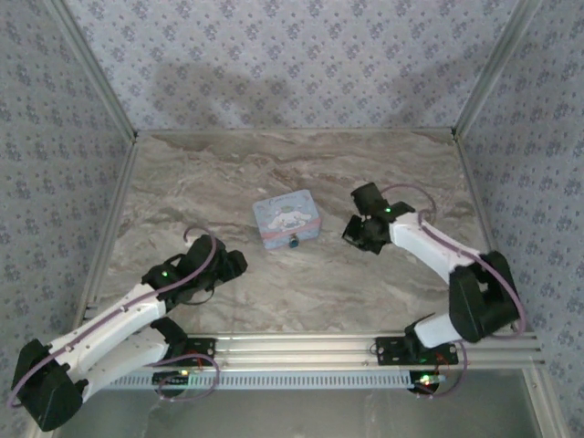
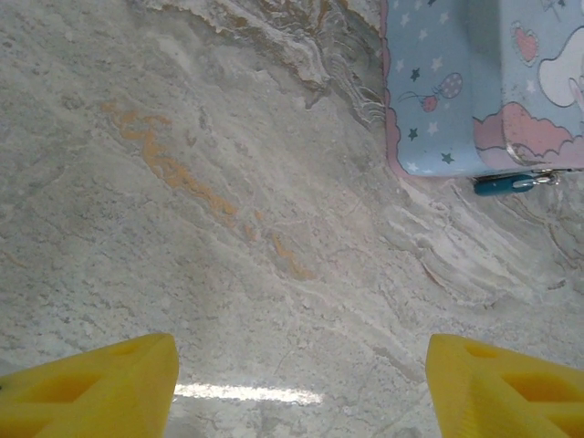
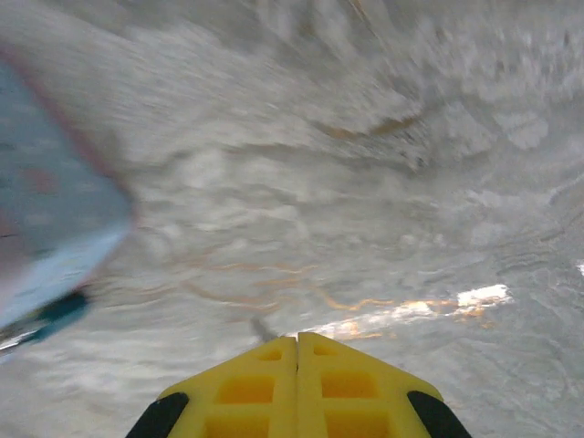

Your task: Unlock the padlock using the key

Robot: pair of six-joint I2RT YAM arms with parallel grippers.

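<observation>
I find the padlock [image 1: 293,243] hanging at the near face of the tin [image 1: 287,219], untouched. My right gripper [image 3: 297,345] is clenched nearby, a dark sliver [image 3: 258,327] at its tips (possibly the key). The left gripper [image 2: 301,374] stands released, apart. Insertion and turning remain, I judge.

The padlock [image 2: 502,183] is a tiny dark teal piece. It lies lengthwise just beside the lower front edge of a small pale blue tin [image 2: 438,91] printed with cartoons, down at the level of the marbled table [image 2: 182,182]. A silvery metal bit [image 2: 540,179] shows at its end nearest the tin's clasp. From overhead, the padlock sits midway along the tin's near side.
</observation>
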